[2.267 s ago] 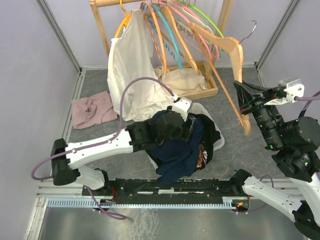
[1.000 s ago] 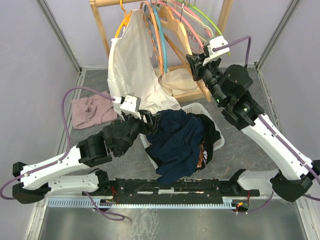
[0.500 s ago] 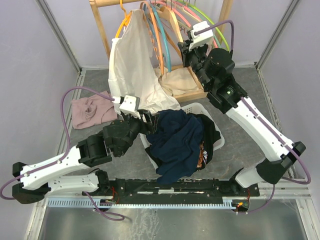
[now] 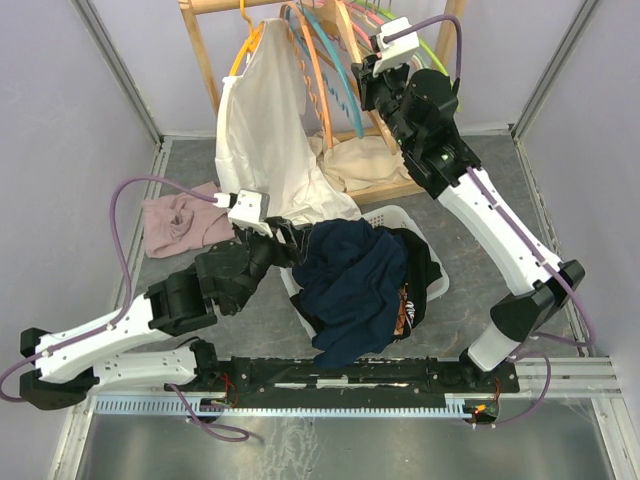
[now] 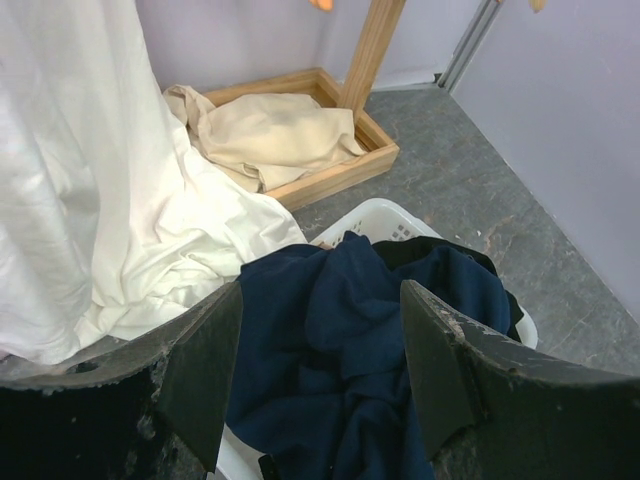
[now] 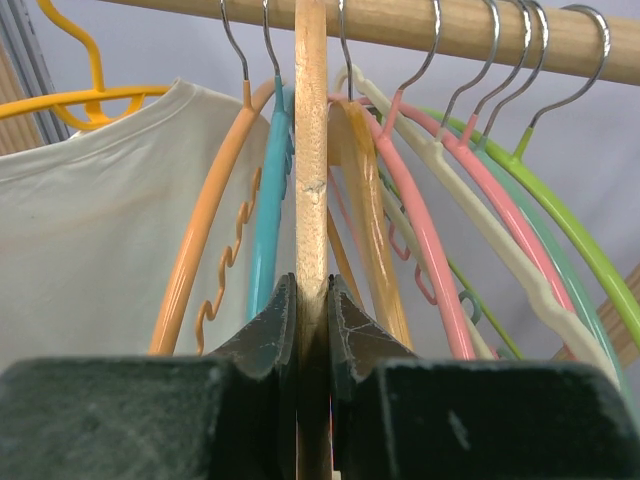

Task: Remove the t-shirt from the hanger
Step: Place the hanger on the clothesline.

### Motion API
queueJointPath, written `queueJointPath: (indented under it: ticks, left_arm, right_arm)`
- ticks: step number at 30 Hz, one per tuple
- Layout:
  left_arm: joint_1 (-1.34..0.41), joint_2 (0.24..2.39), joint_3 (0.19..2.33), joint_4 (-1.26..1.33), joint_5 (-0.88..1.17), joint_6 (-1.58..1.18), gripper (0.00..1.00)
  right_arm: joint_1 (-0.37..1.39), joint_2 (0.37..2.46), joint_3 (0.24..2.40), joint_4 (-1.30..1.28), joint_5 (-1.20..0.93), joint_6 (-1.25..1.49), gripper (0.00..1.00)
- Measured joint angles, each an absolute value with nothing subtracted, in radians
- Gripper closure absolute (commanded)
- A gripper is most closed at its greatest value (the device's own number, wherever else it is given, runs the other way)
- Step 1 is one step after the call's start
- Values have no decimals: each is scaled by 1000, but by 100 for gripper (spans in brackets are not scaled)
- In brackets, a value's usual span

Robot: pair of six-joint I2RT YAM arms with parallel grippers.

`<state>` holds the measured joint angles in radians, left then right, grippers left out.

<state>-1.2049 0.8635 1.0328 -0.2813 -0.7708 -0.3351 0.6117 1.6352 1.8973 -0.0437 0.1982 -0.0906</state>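
— Wood is what the right claw [image 6: 311,300] pinches: the bare wooden hanger [image 6: 311,180], seen edge-on at the centre of the right wrist view, with both fingers pressed flat against it.

— Where is that claw?

— At the top of the overhead view, up by the wooden rail [image 6: 400,28], among the wire-hooked hangers. An orange hanger [image 6: 205,250] and a teal hanger [image 6: 268,200] are to its left, and a pink hanger [image 6: 430,230] and a green hanger [image 6: 560,230] to its right. I cannot tell whether the wooden one's hook sits on the rail.

— And the t-shirt?

— The white t-shirt [image 4: 265,130] hangs on the yellow hanger [image 4: 245,45] at the upper left of the rack, its hem trailing down to the grey worktop [image 4: 190,165]. A navy garment [image 4: 355,280] lies heaped over the white laundry basket [image 4: 390,213] at the centre.

— The left claw?

— The left claw [image 5: 320,370] is spread wide with nothing between its fingers. It hangs just left of the basket, facing the navy cloth, with the white hem on its left.

— Any writing?

— Only a patch of orange print [image 4: 405,308] on dark cloth at the basket's right edge, too small to read.

— Anything else?

— A pink cloth [image 4: 185,220] lies crumpled at the left. A cream cloth [image 5: 270,135] lies in the shallow wooden tray [image 5: 375,160] at the foot of the rack.
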Motion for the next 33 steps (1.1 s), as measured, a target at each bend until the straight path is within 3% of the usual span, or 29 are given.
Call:
queueJointPath:
  ticks: [28,33]
  left_arm:
    - [-1205,817,1033,-281,-842,-290,29]
    - [-1206,838,1068,-279,-859,-255,29]
  right_arm:
    - [587,1863,2093,-71,151,-69,98]
    - [586,1864,2086,-82,147,-60,94]
